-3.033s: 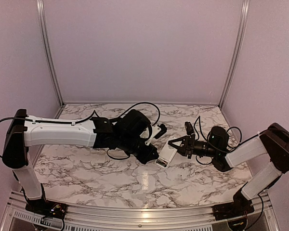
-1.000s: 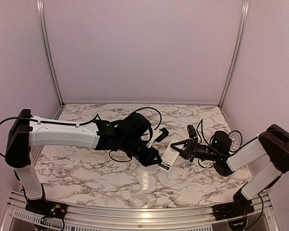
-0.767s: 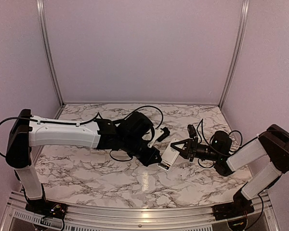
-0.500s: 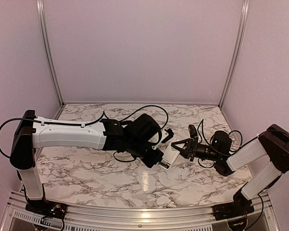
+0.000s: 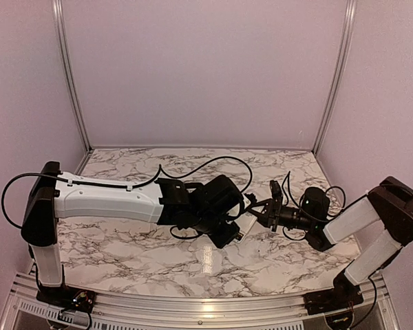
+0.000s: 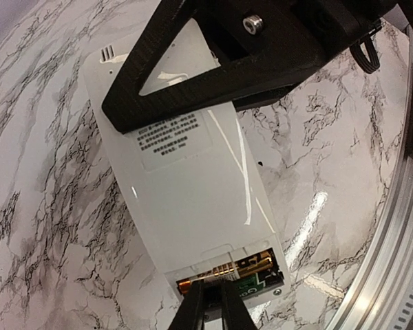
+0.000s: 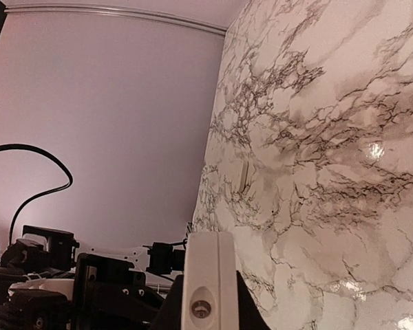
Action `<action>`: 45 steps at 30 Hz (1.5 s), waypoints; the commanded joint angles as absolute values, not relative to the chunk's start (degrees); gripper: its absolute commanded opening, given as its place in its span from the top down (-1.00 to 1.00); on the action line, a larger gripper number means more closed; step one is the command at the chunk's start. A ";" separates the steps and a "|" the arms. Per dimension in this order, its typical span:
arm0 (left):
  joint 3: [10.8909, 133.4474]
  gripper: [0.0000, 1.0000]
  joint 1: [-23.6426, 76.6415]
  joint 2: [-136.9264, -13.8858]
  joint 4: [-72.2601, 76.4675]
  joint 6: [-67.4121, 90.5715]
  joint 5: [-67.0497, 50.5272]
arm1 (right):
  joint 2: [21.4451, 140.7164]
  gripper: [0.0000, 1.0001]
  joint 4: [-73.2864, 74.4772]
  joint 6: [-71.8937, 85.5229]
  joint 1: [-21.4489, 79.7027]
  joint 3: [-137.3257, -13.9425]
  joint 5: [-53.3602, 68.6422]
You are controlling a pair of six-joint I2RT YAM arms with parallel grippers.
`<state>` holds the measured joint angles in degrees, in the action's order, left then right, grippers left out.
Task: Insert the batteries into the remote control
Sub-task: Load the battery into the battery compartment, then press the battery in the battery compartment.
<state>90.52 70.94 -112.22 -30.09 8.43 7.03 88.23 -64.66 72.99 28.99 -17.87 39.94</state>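
While the right claw grips the flat white plastic remote control, its label unreadable, the closed left claw meets a gold-and-black battery.

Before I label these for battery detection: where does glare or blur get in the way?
Left wrist: a glare streak runs down the remote, but the battery is sharp. Top external: a bright spot on the table. Right wrist: highlights on the table, lower right.
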 commanded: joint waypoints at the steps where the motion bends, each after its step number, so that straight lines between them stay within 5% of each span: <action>1: 89.42 0.76 70.93 -114.62 -37.16 8.48 8.43 | 86.54 1.00 -81.97 77.73 29.22 -21.08 42.30; 11: 84.99 0.24 65.45 -103.54 -29.21 11.91 0.58 | 86.35 1.00 -74.77 72.29 29.23 -19.61 42.67; 18: 74.80 -0.20 59.11 -93.11 -16.39 18.31 -13.02 | 86.43 1.00 -73.60 69.52 29.18 -19.76 43.46; 24: 67.38 -0.38 55.81 -93.86 -6.16 24.10 -28.09 | 85.67 1.00 -76.21 67.49 29.35 -21.17 44.99; 33: 66.70 -0.31 56.25 -97.98 0.68 27.63 -35.34 | 83.83 1.00 -72.86 63.25 31.65 -24.74 46.36; 45: 68.96 0.10 57.57 -101.49 0.82 28.01 -35.05 | 84.11 1.00 -69.52 61.10 33.59 -27.49 44.55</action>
